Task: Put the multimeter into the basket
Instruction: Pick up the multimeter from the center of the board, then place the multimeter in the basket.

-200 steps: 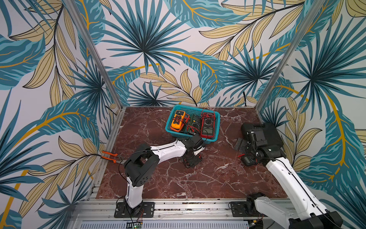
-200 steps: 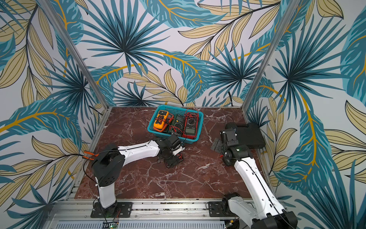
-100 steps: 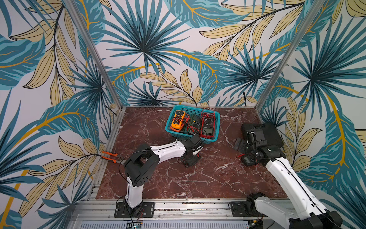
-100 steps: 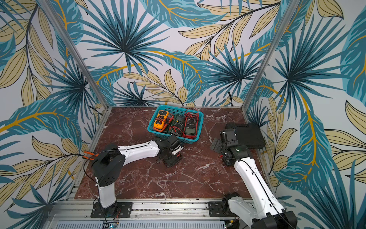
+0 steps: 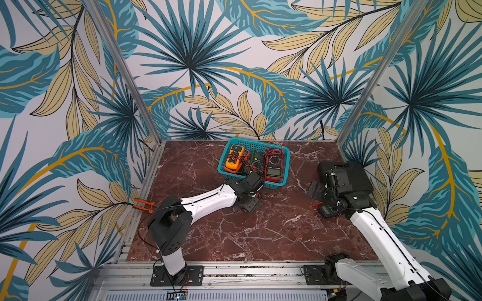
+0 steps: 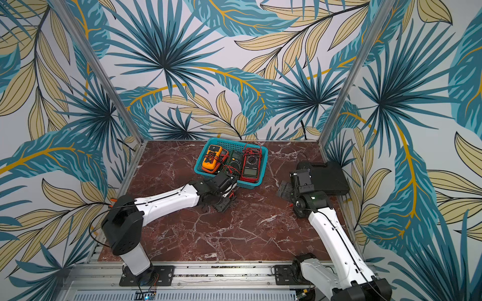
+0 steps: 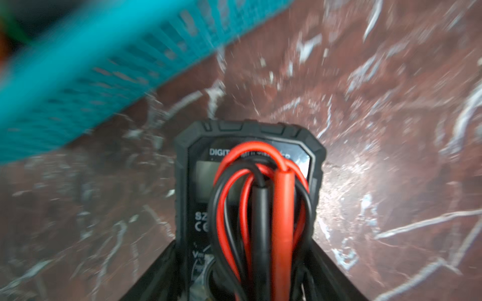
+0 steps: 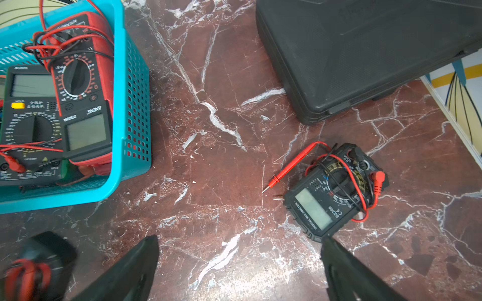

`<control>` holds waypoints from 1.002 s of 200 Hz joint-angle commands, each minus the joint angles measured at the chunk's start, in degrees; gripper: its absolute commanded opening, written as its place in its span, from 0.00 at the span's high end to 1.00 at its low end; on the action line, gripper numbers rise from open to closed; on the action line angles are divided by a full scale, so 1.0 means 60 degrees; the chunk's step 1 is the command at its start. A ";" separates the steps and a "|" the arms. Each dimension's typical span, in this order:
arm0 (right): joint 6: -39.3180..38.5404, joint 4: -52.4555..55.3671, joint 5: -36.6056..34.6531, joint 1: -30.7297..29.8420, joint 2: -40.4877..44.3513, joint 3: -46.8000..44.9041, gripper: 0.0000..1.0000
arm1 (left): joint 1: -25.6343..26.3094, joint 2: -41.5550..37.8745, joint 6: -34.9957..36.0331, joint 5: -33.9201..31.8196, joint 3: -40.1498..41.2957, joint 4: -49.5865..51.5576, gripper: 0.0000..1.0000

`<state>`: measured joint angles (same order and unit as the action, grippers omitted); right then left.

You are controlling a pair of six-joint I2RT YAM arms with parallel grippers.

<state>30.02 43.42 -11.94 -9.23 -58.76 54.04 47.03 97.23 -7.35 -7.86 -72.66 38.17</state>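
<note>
A: Nearest first: why does the left gripper [image 7: 245, 271] hold the black multimeter [image 7: 250, 135] like that?
B: Its jaws are clamped on the dial end, so the display end pokes forward, probably to clear the rim first. The leads [image 7: 284, 208] are coiled in a bundle on its face, so nothing trails. It's just short of the basket [image 7: 78, 78] wall, not inside.
A: Lifted?
B: Can't tell. The wrist view is smeared, and in both top views the wrist covers most of it.
A: The right gripper [image 8: 240, 242]?
B: Jaws spread wide and empty above the table [image 8: 221, 156], near a second multimeter [image 8: 331, 192] lying flat with 1 red probe [image 8: 289, 166] loose. I'd guess that's its next pick.
A: Farther back?
B: The black case [image 8: 365, 52] lies shut near that meter, not touching. The basket holds 3 side by side: orange meter [image 5: 234, 159], dark meter [image 5: 257, 161], red meter [image 5: 273, 164]. Tangled cables [image 8: 65, 36] hide parts of their faces.
</note>
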 commanded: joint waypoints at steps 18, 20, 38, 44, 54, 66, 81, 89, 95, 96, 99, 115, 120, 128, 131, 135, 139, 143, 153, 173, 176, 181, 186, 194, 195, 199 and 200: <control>0.0003 -0.0204 0.0287 0.0030 0.0152 -0.0247 0.00 | -0.0413 -0.1147 -0.1035 -0.1027 -0.0416 -0.0436 1.00; 0.0006 -0.0209 0.0290 0.0030 0.0143 -0.0247 0.01 | -0.0459 -0.1176 -0.1053 -0.1051 -0.0455 -0.0453 1.00; 0.0001 -0.0277 0.0415 0.0030 0.0099 -0.0218 0.01 | -0.0917 -0.1242 -0.1255 -0.1044 -0.0750 -0.0854 1.00; -0.0001 -0.0291 0.0461 0.0030 0.0073 -0.0196 0.01 | -0.1057 -0.1235 -0.1317 -0.1002 -0.0832 -0.1052 1.00; -0.0001 -0.0307 0.0476 0.0030 0.0051 -0.0176 0.01 | -0.1229 -0.1151 -0.1345 -0.1058 -0.0944 -0.1455 1.00; 0.0006 -0.0308 0.0497 0.0029 0.0034 -0.0163 0.00 | -0.1347 -0.0989 -0.1285 -0.1223 -0.1158 -0.1894 1.00; 0.0030 -0.0322 0.0554 0.0030 0.0009 -0.0145 0.00 | -0.1537 -0.0548 -0.1406 -0.1327 -0.1761 -0.1872 1.00; 0.0036 -0.0322 0.0590 0.0023 0.0001 -0.0131 0.00 | -0.1581 -0.0297 -0.1419 -0.1302 -0.2131 -0.1779 1.00; 0.0041 -0.0322 0.0614 0.0030 -0.0004 -0.0130 0.01 | -0.1610 -0.0116 -0.1422 -0.1312 -0.2384 -0.1763 1.00; 0.0053 -0.0322 0.0621 0.0030 -0.0005 -0.0130 0.01 | -0.1611 -0.0089 -0.1424 -0.1312 -0.2417 -0.1763 1.00; 0.0063 -0.0322 0.0635 0.0034 -0.0004 -0.0130 0.00 | -0.1604 -0.0011 -0.1412 -0.1325 -0.2530 -0.1763 1.00; 0.0076 -0.0339 0.0654 0.0030 -0.0006 -0.0116 0.00 | -0.1676 0.0497 -0.1465 -0.1337 -0.3141 -0.1657 1.00; 0.0082 -0.0337 0.0658 0.0030 0.0002 -0.0115 0.01 | -0.1703 0.0692 -0.1495 -0.1395 -0.3355 -0.1589 1.00; 0.0092 -0.0337 0.0685 0.0030 -0.0003 -0.0115 0.00 | -0.1740 0.0984 -0.1531 -0.1429 -0.3711 -0.1448 1.00; 0.0087 -0.0343 0.0700 0.0028 -0.0006 -0.0115 0.01 | -0.1758 0.1092 -0.1545 -0.1437 -0.3834 -0.1392 1.00; 0.0100 -0.0352 0.0707 0.0030 -0.0018 -0.0115 0.00 | -0.1779 0.1227 -0.1569 -0.1497 -0.3990 -0.1311 1.00; 0.0103 -0.0352 0.0713 0.0030 -0.0010 -0.0115 0.01 | -0.1782 0.1371 -0.1578 -0.1568 -0.4126 -0.1267 1.00; 0.0118 -0.0363 0.0716 0.0030 -0.0016 -0.0128 0.01 | -0.1787 0.1504 -0.1590 -0.1623 -0.4279 -0.1223 1.00; 0.0114 -0.0381 0.0742 0.0030 -0.0019 -0.0144 0.01 | -0.1835 0.1838 -0.1644 -0.1729 -0.4613 -0.1072 1.00; 0.0123 -0.0396 0.0769 0.0030 -0.0049 -0.0174 0.01 | -0.1863 0.2428 -0.1694 -0.1925 -0.5239 -0.0785 1.00; 0.0123 -0.0396 0.0761 0.0030 -0.0063 -0.0174 0.01 | -0.1861 0.2499 -0.1706 -0.1968 -0.5302 -0.0751 1.00; 0.0121 -0.0396 0.0775 0.0030 -0.0073 -0.0174 0.01 | -0.1876 0.2614 -0.1720 -0.2037 -0.5440 -0.0679 1.00; 0.0124 -0.0407 0.0775 0.0028 -0.0091 -0.0174 0.01 | -0.1887 0.2725 -0.1723 -0.2099 -0.5546 -0.0629 1.00; 0.0122 -0.0411 0.0796 0.0030 -0.0101 -0.0174 0.01 | -0.1890 0.2879 -0.1721 -0.2179 -0.5701 -0.0532 1.00; 0.0123 -0.0411 0.0800 0.0030 -0.0105 -0.0174 0.01 | -0.1898 0.2895 -0.1727 -0.2192 -0.5716 -0.0525 1.00; 0.0116 -0.0423 0.0799 0.0030 -0.0104 -0.0174 0.01 | -0.1904 0.2971 -0.1720 -0.2223 -0.5777 -0.0468 1.00; 0.0120 -0.0424 0.0794 0.0030 -0.0106 -0.0181 0.01 | -0.1905 0.2993 -0.1719 -0.2229 -0.5791 -0.0449 1.00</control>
<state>30.04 41.82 -7.66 -9.23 -58.96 53.98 36.05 113.80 -16.99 -18.28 -102.76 33.12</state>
